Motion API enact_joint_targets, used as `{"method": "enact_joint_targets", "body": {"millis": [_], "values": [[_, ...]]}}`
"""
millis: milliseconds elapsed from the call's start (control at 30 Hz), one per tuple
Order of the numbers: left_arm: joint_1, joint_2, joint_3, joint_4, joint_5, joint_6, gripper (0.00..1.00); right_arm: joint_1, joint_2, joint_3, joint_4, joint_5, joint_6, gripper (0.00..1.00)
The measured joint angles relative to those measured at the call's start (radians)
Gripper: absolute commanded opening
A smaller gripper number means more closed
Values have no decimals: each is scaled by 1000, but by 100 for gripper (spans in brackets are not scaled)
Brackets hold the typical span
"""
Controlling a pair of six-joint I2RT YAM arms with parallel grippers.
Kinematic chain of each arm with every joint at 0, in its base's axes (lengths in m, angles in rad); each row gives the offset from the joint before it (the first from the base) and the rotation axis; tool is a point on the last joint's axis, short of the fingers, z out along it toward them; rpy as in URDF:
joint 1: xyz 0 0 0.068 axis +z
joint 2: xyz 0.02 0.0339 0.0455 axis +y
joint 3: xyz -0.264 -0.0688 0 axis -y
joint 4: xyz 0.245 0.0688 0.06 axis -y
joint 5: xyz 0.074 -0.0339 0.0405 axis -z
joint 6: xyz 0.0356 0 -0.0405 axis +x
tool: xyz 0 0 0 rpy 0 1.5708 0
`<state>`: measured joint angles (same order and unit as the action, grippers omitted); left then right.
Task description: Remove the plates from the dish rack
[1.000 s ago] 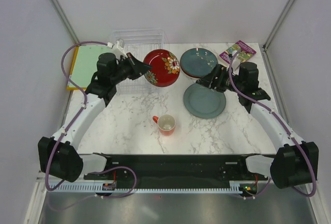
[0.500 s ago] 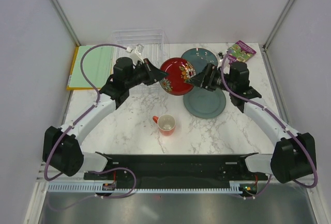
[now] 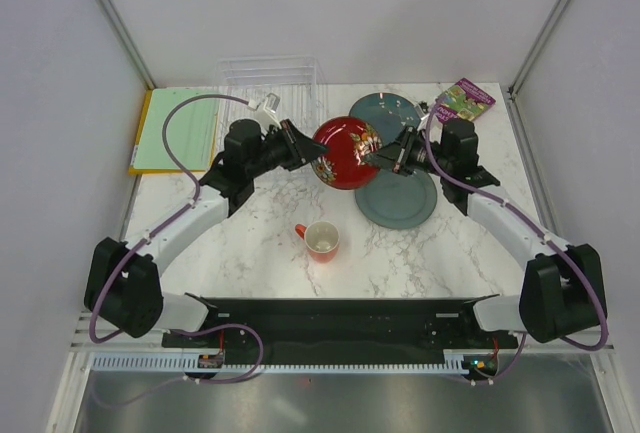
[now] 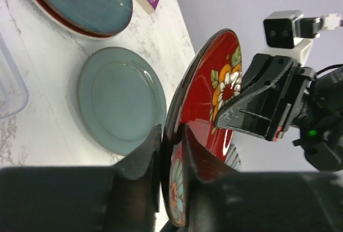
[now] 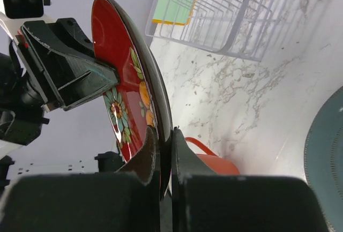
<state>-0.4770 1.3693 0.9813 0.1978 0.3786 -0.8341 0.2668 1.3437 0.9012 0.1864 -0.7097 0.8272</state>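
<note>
We can read no words or numbers anywhere. The only print we see is on the flat purple paper booklet (image 3: 460, 99) at the far right corner of the white marble tabletop (image 3: 420, 253), and its lettering is too small and blurred to make out.

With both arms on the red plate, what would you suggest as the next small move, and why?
Probably keep opening the left gripper. It is already opening, and the right gripper is shut on the opposite edge of the red plate, held on edge above the table, so the right one has it; letting go would free the right arm to set it down.
</note>
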Motion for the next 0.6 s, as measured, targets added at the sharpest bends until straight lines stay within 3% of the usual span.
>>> {"method": "enact_joint_targets", "body": {"millis": [67,200,333,500,600], "values": [[-5,0,-5,-11,-15,2,99,5,-10,0,-26,22,-27,0],[-21,-9,-5,-80,-63,25,100,-3,-66,0,-162,124,-127,0],[-18,-50,-12,-177,-157,73,100,-91,-138,-4,-269,200,-190,0],[-7,-169,-24,-288,-274,142,100,-230,-191,-58,-311,263,-219,0],[-7,-279,-45,-326,-335,180,100,-246,-171,-94,-338,293,-228,0]]}}
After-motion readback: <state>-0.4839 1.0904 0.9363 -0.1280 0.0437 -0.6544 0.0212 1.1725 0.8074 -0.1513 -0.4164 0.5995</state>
